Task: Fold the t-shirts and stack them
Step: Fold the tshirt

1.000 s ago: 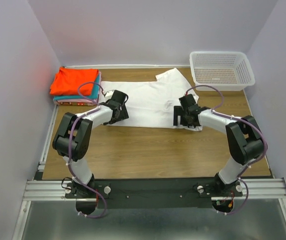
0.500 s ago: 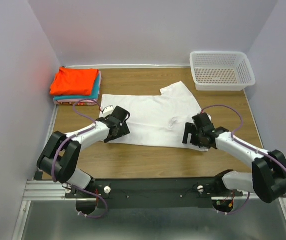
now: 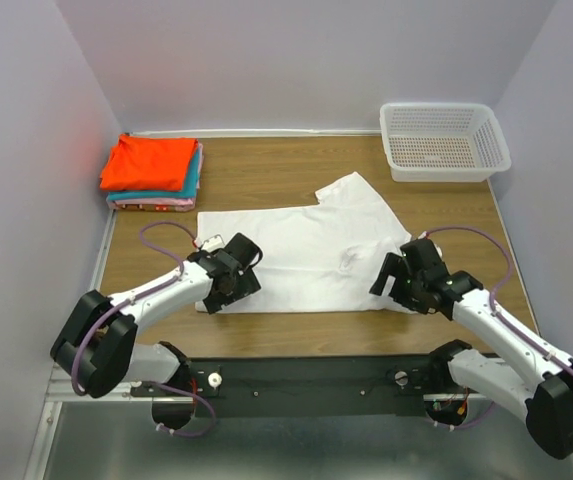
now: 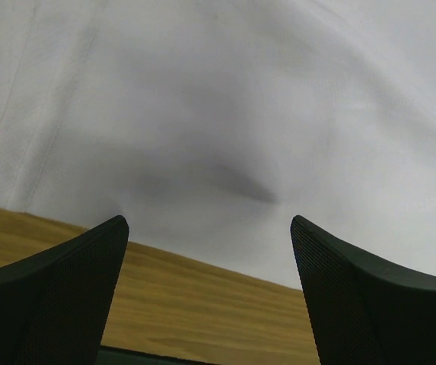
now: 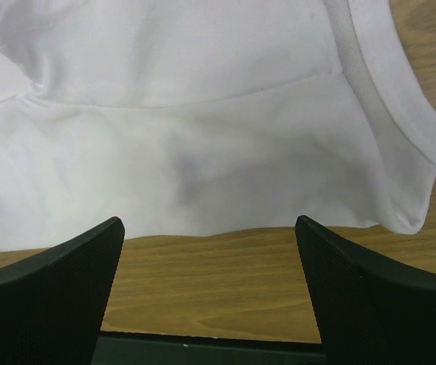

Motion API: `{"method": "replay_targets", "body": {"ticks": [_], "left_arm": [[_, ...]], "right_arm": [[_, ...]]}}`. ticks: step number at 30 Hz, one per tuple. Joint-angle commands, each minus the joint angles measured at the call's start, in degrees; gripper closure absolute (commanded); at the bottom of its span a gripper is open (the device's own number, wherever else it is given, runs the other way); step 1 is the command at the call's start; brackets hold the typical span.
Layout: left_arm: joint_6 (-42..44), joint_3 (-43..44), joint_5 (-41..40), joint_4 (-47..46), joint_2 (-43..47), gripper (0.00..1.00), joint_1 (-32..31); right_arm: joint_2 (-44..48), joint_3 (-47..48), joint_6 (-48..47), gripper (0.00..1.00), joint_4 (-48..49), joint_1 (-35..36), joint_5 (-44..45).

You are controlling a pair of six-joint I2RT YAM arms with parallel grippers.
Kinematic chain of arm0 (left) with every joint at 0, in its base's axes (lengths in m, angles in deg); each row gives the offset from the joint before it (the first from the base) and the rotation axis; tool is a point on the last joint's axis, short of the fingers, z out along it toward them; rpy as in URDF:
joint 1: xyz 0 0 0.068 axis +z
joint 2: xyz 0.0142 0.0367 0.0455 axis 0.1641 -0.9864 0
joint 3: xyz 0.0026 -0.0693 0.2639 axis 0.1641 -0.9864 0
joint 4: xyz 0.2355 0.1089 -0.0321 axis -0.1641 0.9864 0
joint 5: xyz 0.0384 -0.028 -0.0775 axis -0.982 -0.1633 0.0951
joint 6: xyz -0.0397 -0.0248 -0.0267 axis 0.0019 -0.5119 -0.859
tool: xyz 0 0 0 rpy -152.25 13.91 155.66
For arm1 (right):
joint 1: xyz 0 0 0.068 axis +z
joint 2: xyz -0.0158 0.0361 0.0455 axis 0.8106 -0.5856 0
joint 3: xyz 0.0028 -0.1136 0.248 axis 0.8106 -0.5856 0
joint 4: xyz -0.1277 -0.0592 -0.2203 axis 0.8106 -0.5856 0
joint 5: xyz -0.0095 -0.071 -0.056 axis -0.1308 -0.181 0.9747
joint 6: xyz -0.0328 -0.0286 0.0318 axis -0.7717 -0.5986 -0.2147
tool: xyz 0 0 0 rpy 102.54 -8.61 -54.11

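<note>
The plain white t-shirt (image 3: 306,250) lies spread flat on the wooden table (image 3: 266,170), one sleeve pointing toward the back right. My left gripper (image 3: 228,287) hovers open at its near left hem. My right gripper (image 3: 398,283) is open at the near right corner. In the left wrist view the open left gripper (image 4: 208,228) straddles the hem of the white t-shirt (image 4: 225,114), nothing between the fingers. The right gripper (image 5: 208,224) is likewise open over the white t-shirt's (image 5: 202,114) edge. Folded orange-red (image 3: 151,162), teal (image 3: 195,172) and pink (image 3: 151,205) t-shirts are stacked at the back left.
A white mesh basket (image 3: 444,140) stands at the back right corner. Grey walls close in the table on the left, back and right. A black rail (image 3: 306,378) with the arm bases runs along the near edge.
Both grippers have drawn back toward the near edge, and the white t-shirt has slid nearer with them. Both stay open.
</note>
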Motion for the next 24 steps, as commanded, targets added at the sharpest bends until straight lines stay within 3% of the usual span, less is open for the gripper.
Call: {"method": "replay_targets", "body": {"ticks": [1,6,10,18,20,24], "left_arm": [[-4.2,2.5,-2.6,7.5,5.2,0.02,-0.4],[0.9,9.6,-10.7,6.9,4.9,0.02,4.2],[8.6,15.0,-12.7,-0.4,0.9,0.02,14.1],[16.0,29.5,-13.9,-5.6,-18.1,0.02,23.6],[17.3,33.5,-13.4,-5.9,-21.6,0.05,25.1],[21.2,37.8,-12.3,-8.7,-30.7,0.2,26.7]], "right_arm": [[3.2,4.9,0.0,0.0,-4.1,-0.2,3.7],[3.6,8.6,-4.3,0.0,-3.8,-0.3,9.0],[0.2,10.9,-6.8,0.0,-2.3,-0.2,7.9],[-4.7,12.3,-9.7,0.0,1.6,-0.2,6.4],[-5.4,12.6,-10.2,0.0,2.5,-0.2,5.6],[-6.1,12.6,-11.2,0.0,3.5,-0.2,4.7]]}}
